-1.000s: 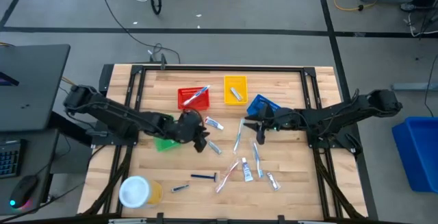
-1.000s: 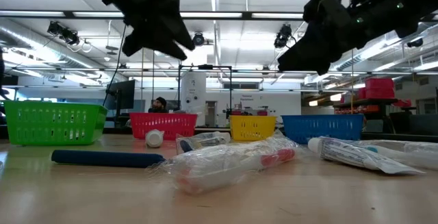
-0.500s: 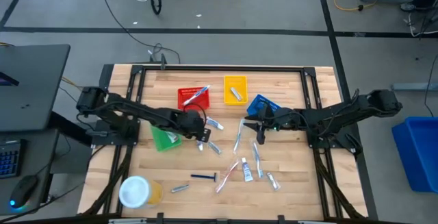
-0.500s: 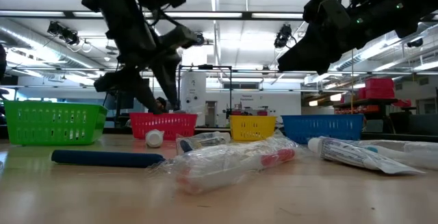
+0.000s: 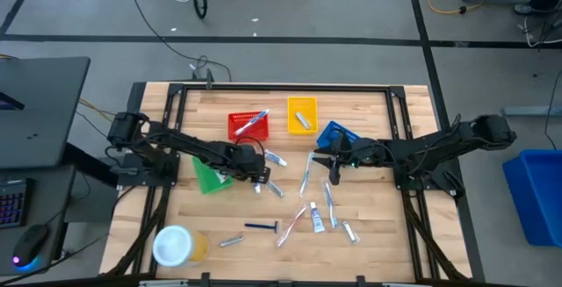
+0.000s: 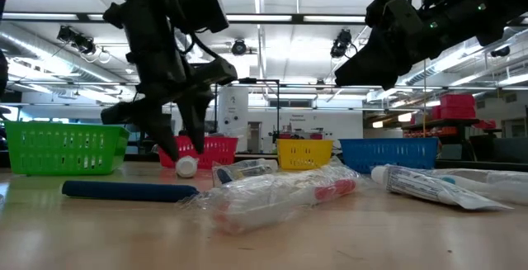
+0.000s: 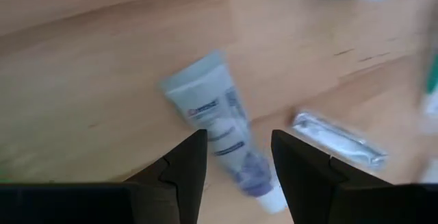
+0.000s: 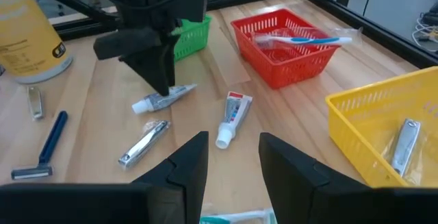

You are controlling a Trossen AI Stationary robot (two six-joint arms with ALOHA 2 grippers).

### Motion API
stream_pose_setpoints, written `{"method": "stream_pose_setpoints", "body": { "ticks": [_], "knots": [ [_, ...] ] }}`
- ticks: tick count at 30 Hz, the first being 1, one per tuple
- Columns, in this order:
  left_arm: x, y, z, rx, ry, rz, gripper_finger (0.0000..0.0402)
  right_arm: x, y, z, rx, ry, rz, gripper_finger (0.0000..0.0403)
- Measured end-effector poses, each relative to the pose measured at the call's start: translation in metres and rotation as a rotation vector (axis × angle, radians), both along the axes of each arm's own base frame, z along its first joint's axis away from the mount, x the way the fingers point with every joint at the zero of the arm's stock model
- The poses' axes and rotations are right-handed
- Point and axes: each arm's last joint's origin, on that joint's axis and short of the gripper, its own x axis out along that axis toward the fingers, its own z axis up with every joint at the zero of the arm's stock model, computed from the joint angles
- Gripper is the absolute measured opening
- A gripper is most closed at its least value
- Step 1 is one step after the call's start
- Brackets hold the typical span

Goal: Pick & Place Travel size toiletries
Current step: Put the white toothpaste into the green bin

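Over small white-and-blue plastic tube [image 7: 220, 122], hovering with left gripper [image 7: 237, 157] fingers partly open, lining up to grasp.

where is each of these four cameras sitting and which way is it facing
High view: above the table, looking straight down; both arms show, left gripper and right gripper.
Low view: at table-top height, looking level into the room; both arms hang in from above.
Left wrist view: on the left arm, looking down past its open fingers at a white tube.
Right wrist view: on the right arm, facing the left gripper.
Shared: that white tube shows in both wrist views.
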Motion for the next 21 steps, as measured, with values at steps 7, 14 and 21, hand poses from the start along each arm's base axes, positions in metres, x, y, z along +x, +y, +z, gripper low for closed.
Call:
{"method": "stream_pose_setpoints", "body": {
  "ticks": [7,14,21],
  "knots": [
    [-0.001,0.002,-0.001,-0.007,0.018,0.016,0.0174,0.000,0.000,0.000,0.000,-0.001,-0.001,0.0140],
    [0.005,0.012,0.004,-0.027,-0.013,-0.086,0.0174,0.000,0.000,0.000,0.000,-0.001,-0.001,0.0139],
    [0.022,0.020,0.027,0.165,-0.083,-0.322,0.0174,0.000,0.000,0.000,0.000,-0.001,-0.001,0.0140]
  ]
}}
